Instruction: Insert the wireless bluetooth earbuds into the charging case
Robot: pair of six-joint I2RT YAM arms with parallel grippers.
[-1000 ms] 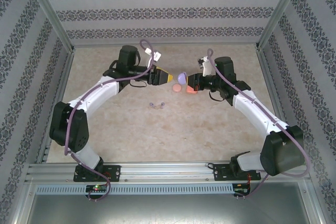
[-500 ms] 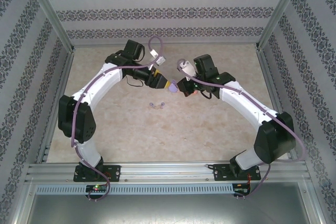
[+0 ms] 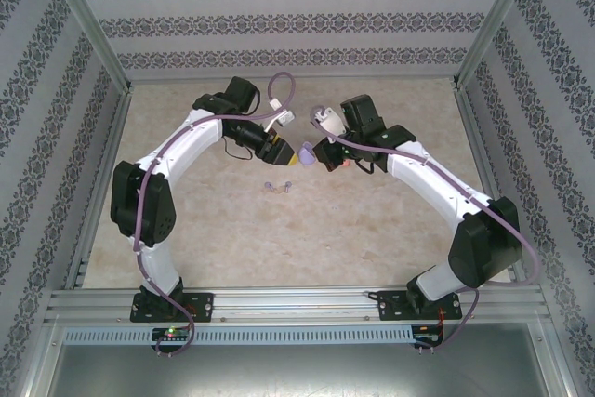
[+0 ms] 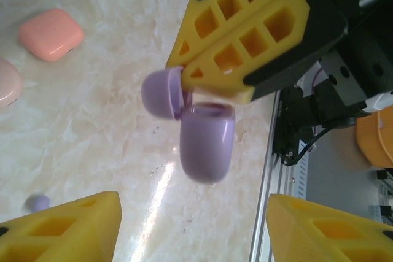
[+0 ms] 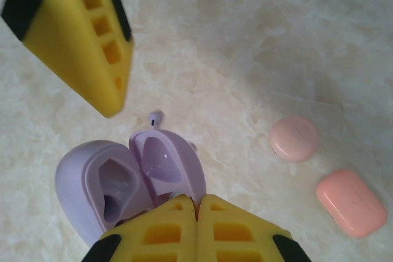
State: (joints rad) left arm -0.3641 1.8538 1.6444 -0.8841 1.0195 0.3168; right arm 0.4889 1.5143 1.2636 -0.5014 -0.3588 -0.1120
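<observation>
The purple charging case (image 5: 132,179) hangs open above the table, lid (image 4: 163,93) swung aside from the body (image 4: 207,139). My right gripper (image 5: 196,210) is shut on its rim by the hinge. Both wells that I can see in the case are empty. My left gripper (image 4: 193,231) stands open just short of the case, nothing between its fingers (image 4: 67,225). In the top view the two grippers (image 3: 296,157) (image 3: 319,155) meet at mid-table with the case (image 3: 306,150) between them. Two purple earbuds (image 3: 271,187) (image 3: 286,186) lie on the table below; one (image 5: 155,118) shows past the case.
A closed pale pink case (image 5: 295,138) and a closed coral case (image 5: 351,202) lie on the marble table (image 3: 232,230) beside the right arm. An aluminium frame rail (image 3: 102,183) and patterned walls (image 3: 56,137) border the table on three sides.
The right gripper has carried the purple case left toward the left gripper. The left gripper has come lower, its fingers narrowing slightly.
</observation>
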